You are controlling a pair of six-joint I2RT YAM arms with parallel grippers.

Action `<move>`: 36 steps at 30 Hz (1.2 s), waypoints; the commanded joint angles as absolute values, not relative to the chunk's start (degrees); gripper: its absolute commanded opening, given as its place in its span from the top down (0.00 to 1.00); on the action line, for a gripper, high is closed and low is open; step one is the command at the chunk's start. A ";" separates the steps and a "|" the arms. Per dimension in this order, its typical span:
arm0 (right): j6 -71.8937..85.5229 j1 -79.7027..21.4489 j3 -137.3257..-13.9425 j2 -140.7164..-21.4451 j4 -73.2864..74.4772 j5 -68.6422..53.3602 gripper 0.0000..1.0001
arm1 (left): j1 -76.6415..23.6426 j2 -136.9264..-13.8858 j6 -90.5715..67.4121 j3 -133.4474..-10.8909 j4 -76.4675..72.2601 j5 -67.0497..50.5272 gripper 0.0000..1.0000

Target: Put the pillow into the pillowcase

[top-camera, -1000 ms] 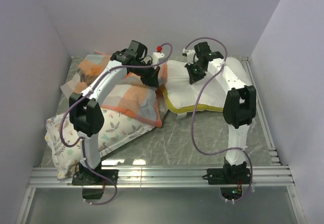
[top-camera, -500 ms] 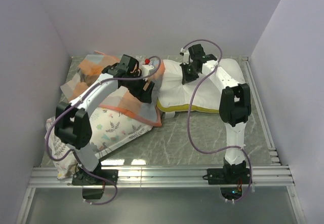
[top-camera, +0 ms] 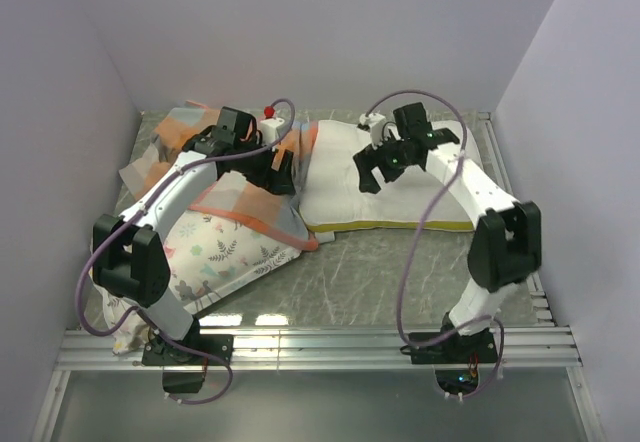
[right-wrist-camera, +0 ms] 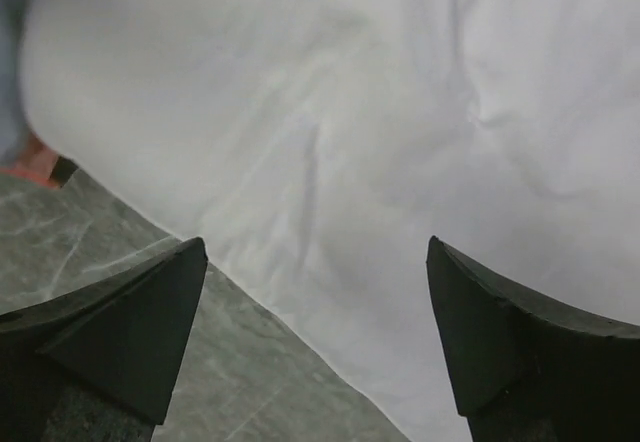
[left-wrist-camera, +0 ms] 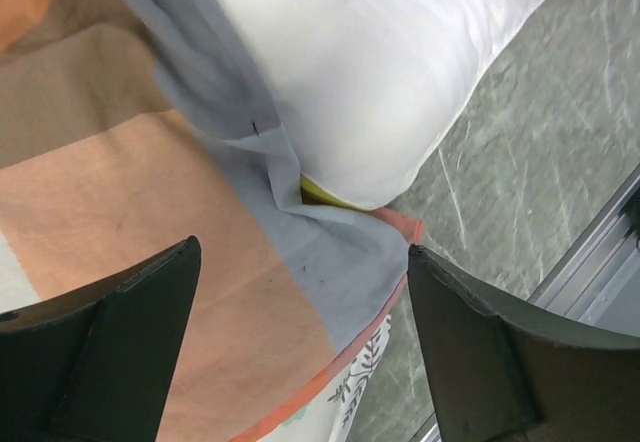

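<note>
Bench (top-camera: 380, 272) of grey-green marble carries everything; the pillow (top-camera: 400, 187) lies flat across its right half, its left corner seemingly tucked just under the grey-blue lip of the pillowcase (top-camera: 250, 202), which drapes to the left over a flower-printed pillow (top-camera: 225, 257). I judge the pillow light, bulky and squashy, apt to fold if shoved at one spot, so pinch a corner or seam; the case is limp cloth, best taken at its open hem. Left arm reaches forward over the case, left claw (left-wrist-camera: 300, 252) spread wide and empty above that hem; right arm bends inward, right claw (right-wrist-camera: 315, 247) wide, holding nothing, over the pillow; yellow band (top-camera: 400, 226) lines the near edge.
</note>
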State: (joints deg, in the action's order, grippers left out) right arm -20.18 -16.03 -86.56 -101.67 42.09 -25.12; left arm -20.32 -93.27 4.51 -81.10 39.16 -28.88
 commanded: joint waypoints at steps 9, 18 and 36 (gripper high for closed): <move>-41.91 -30.49 -69.88 -95.35 20.41 -20.76 0.01 | -18.37 -90.62 -3.34 -82.44 34.90 -30.16 0.03; -46.32 -32.70 -69.42 -105.19 15.64 -14.94 0.23 | -16.70 -89.39 -5.19 -80.16 33.93 -28.40 0.03; -27.07 -25.40 -84.73 -105.82 28.21 -29.97 1.00 | -25.49 -96.05 -3.86 -75.85 23.74 -15.45 0.31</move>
